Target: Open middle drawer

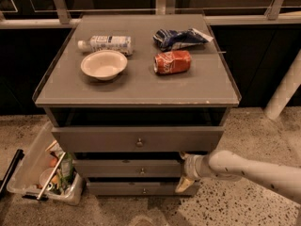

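Observation:
The middle drawer (127, 168) is the mid-height grey front of the cabinet, with a small round knob (142, 170) at its centre. It sits between the taller top drawer (136, 138) and the slim bottom drawer (141, 189). My gripper (185, 172) reaches in from the right on a white arm (254, 171). It is at the right end of the middle drawer's front, well to the right of the knob. The gripper hides that end of the front.
On the cabinet top (136, 91) lie a white bowl (104, 64), a plastic bottle (107, 43), a red can (173, 61) and a blue bag (179, 38). A clear bin (44, 173) of items stands on the floor at the left. A white post (284, 91) stands at the right.

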Robot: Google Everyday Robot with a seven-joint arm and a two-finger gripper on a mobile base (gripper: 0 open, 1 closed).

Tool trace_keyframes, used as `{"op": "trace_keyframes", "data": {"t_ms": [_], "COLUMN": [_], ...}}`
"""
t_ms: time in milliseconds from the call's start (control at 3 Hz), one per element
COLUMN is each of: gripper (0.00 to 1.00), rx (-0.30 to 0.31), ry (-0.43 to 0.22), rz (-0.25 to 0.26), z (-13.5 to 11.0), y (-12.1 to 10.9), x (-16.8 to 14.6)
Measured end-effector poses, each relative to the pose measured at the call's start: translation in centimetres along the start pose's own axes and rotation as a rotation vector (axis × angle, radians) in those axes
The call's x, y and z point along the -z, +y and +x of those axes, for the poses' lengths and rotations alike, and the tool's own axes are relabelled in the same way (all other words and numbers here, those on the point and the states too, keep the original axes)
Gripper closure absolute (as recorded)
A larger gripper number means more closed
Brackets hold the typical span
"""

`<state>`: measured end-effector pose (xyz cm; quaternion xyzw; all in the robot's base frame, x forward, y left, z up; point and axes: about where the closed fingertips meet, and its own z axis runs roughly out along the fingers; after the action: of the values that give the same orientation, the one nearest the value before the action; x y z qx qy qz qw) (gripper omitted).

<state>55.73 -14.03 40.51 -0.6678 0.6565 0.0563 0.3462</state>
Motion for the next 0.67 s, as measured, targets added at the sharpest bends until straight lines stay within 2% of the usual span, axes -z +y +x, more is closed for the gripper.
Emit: {"op": "trace_keyframes", "data": {"t_ms": [333,667], "gripper": [0.19,0.42], "rx": [0.0,0.0], "ry": [0.0,0.0], "rz": [0.0,0.0], "z": [0.0,-0.01], "y": [0.0,0.0], "x": [0.0,-0.01]}}
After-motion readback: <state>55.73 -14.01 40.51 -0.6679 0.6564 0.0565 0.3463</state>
